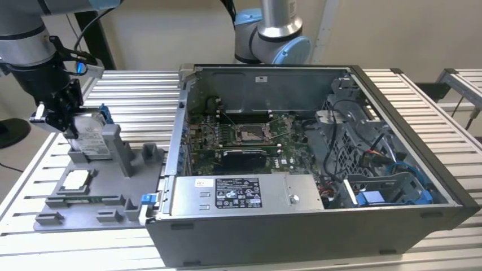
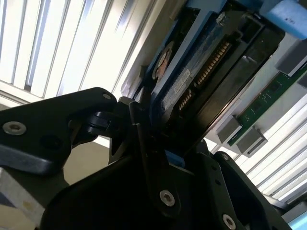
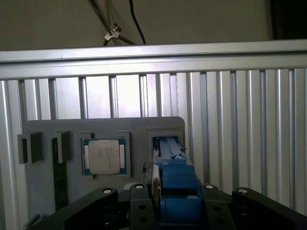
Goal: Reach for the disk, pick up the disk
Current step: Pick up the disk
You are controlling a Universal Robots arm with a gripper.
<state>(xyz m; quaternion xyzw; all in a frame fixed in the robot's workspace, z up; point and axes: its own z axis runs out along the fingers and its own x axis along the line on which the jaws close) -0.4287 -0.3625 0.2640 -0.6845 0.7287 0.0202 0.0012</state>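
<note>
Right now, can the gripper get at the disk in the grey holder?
Likely yes. The gripper is right at the top of the disk, which stands upright in the grey holder, and nothing sits between them.

Arm (image 1: 30, 34): silver-grey tube sections are capped in light blue at the joints. Gripper (image 1: 71, 123) is finished matte black. A black cable (image 1: 84, 33) is looped just above the gripper. Silver screw heads (image 3: 139, 186) are set into the gripper body, seen in the first wrist view.

Top of disk (image 1: 93, 141) behind the hand (image 1: 68, 124)
</note>
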